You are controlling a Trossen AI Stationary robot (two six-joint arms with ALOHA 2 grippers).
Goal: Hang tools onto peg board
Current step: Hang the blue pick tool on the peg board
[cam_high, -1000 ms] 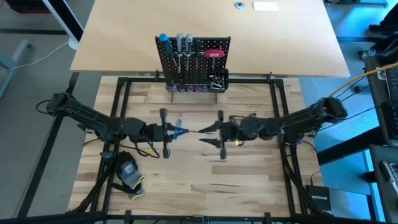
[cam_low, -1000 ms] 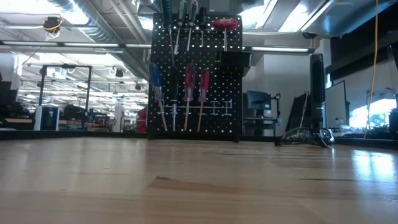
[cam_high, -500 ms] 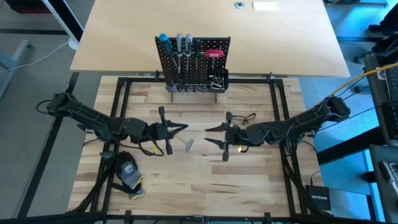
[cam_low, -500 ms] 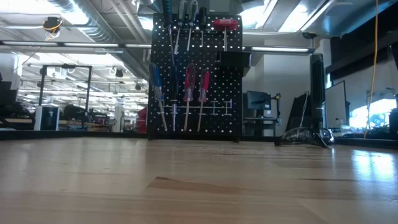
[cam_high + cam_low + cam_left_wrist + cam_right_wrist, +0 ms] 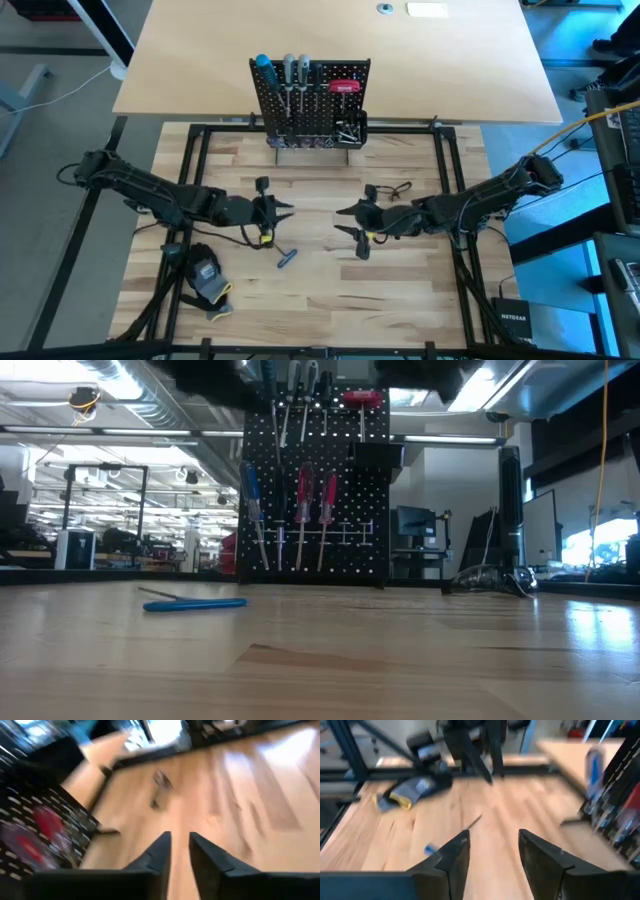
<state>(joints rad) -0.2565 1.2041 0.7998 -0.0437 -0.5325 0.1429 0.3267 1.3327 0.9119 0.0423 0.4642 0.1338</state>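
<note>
Blue-handled screwdriver (image 5: pixel 287 259) on wood table (image 5: pixel 400 290), left gripper (image 5: pixel 284 209) slightly parted, right gripper (image 5: pixel 342 222) spread, "NETGEAR" box (image 5: pixel 516 319), perhaps.

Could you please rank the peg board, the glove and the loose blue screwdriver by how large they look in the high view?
1. The peg board, clearly the largest.
2. The black-and-yellow glove.
3. The blue screwdriver, lying on the table, smallest.
The camera looks down at an angle, so the upright peg board is foreshortened, yet it still covers the most area.
</note>
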